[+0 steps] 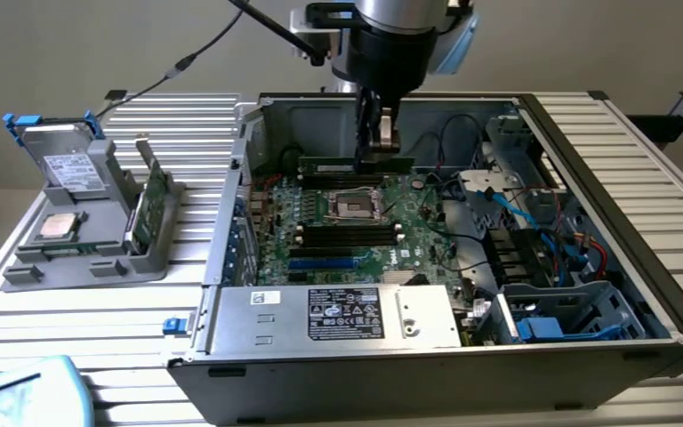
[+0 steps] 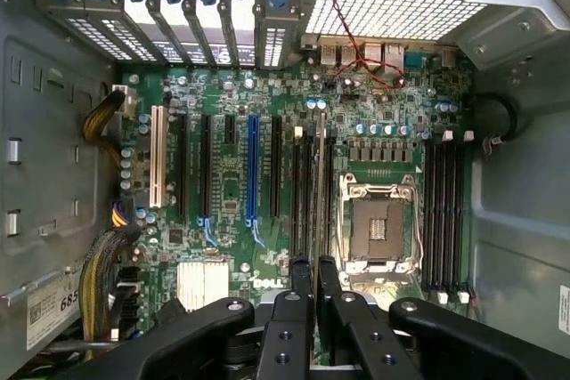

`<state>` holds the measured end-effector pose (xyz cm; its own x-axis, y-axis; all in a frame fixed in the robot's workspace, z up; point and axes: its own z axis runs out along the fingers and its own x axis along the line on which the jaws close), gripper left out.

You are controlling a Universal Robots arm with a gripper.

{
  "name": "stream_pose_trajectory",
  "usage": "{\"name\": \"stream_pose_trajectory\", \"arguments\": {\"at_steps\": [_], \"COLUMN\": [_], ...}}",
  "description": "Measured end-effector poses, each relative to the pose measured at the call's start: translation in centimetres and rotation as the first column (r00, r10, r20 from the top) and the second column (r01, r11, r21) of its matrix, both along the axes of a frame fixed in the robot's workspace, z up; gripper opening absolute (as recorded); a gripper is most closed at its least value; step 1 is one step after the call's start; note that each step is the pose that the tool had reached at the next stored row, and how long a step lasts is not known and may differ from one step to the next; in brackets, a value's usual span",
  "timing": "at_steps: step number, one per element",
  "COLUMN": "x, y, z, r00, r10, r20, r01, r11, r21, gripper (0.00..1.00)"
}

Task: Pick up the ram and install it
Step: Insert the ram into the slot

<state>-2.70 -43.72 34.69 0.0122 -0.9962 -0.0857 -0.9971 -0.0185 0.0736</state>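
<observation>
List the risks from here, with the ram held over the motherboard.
1. The ram hangs edge-down in the gripper above closely spaced memory slots; slightly off line, it may land between them.
2. The empty processor socket lies right beside those slots; a sideways drift could hit it.
3. The grip covers a narrow stretch of the stick, so pressing down may tilt it.

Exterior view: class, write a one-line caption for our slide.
The gripper holds the ram inside the open computer case, close to the motherboard.

The arm [image 1: 391, 44] hangs straight down, its claw [image 1: 376, 147] pointing down, fingers [image 2: 300, 275] pinched nearly together.
</observation>
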Motion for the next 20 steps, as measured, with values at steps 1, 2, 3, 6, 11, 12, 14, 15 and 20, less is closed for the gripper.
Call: {"name": "stream_pose_trajectory", "arguments": {"at_steps": [1,2,3,6,11,12,14,15,20], "x": [0.0,0.1,0.1,0.2,0.4,0.4,0.5,0.5,0.6], "y": [0.00,0.00,0.00,0.00,0.00,0.00,0.00,0.00,0.00], "z": [-0.17,-0.37,-0.55,-1.09,-2.01,-2.17,-2.53,-2.69,-3.34], "r00": [1.0000,1.0000,1.0000,1.0000,1.0000,1.0000,1.0000,1.0000,0.9999], "r10": [0.000,0.000,0.000,0.000,0.003,0.004,0.007,0.008,0.016], "r20": [0.0000,0.0000,0.0001,0.0000,0.0000,0.0000,0.0000,0.0000,-0.0005], "r01": [0.000,0.000,0.000,0.000,-0.003,-0.004,-0.007,-0.008,-0.016], "r11": [1.0000,1.0000,1.0000,1.0000,1.0000,1.0000,1.0000,1.0000,0.9997], "r21": [0.0001,0.0001,0.0001,0.0001,-0.0010,-0.0015,-0.0030,-0.0044,-0.0157], "gripper": [0.14,0.14,0.14,0.14,0.14,0.14,0.14,0.14,0.14]}}
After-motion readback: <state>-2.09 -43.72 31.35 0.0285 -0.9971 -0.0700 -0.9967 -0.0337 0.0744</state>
